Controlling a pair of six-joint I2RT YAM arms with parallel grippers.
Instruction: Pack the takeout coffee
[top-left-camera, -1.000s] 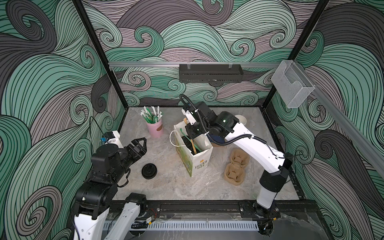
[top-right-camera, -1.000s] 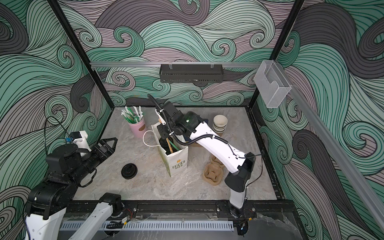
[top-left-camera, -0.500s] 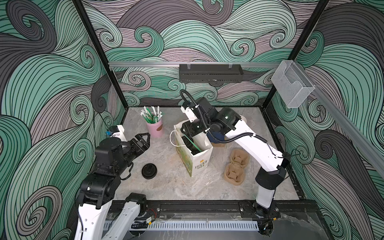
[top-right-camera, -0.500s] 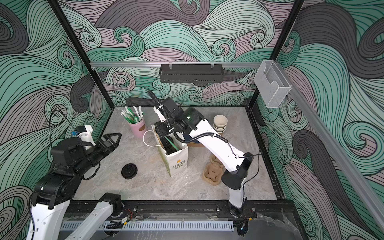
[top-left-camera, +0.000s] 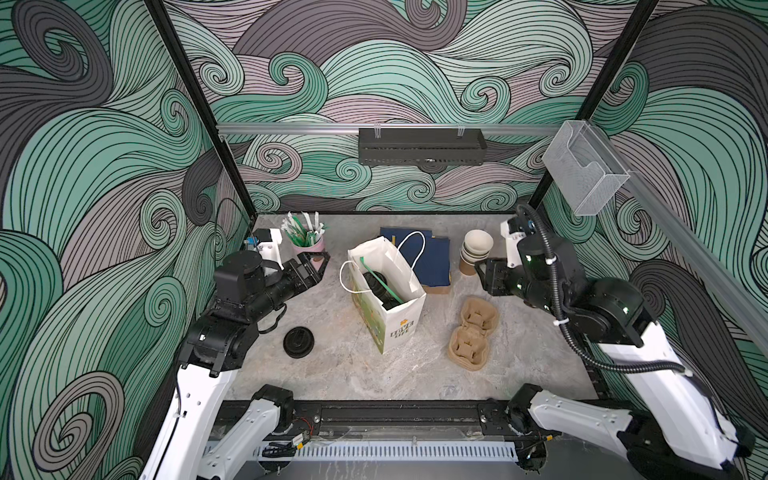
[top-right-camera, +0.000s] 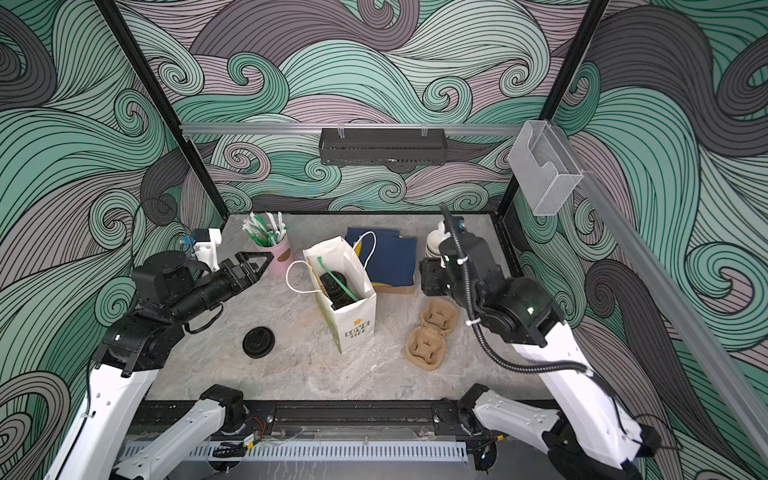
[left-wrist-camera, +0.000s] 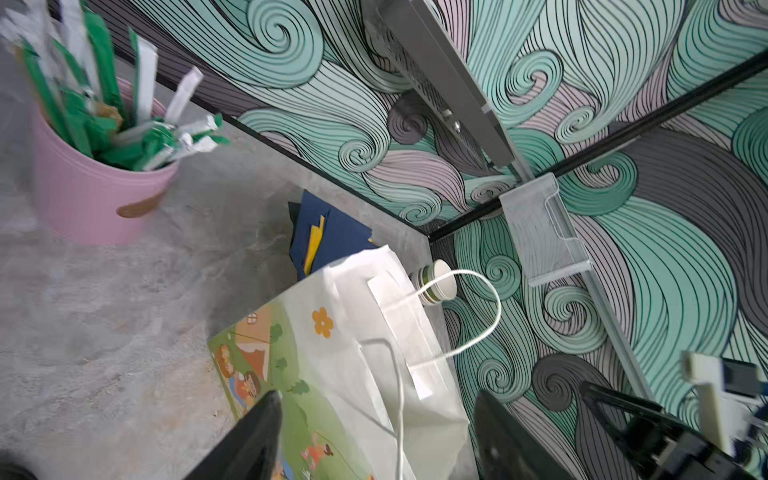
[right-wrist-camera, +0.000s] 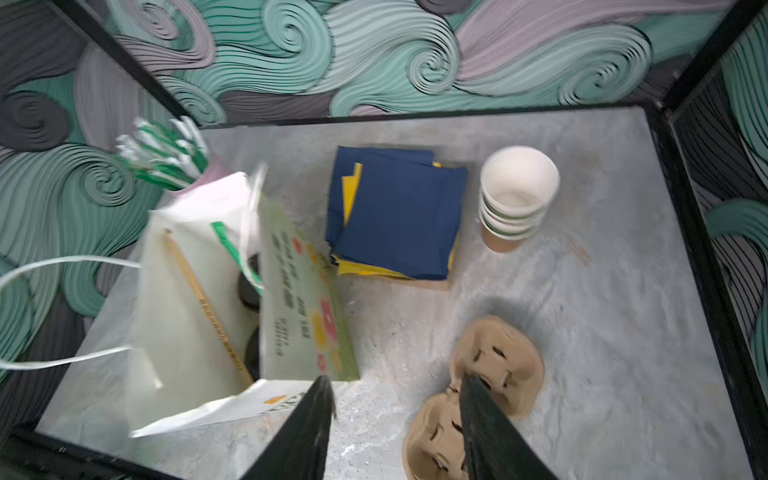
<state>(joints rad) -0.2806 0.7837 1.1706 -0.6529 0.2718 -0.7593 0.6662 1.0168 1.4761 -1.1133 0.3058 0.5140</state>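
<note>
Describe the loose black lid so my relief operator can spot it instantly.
Find the white paper bag standing midway on the marble tabletop. Left of it in both top views, nearer the front, lies a flat round black lid. Unlike the black lids down inside the bag, it sits alone, no cup beneath.

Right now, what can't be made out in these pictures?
- Coffee cups: only black lids show in both top views; the paper bag hides their sides.
- Stack of empty cups: mostly behind the right arm in a top view.
- Pink pot: blurred in the left wrist view.
</note>
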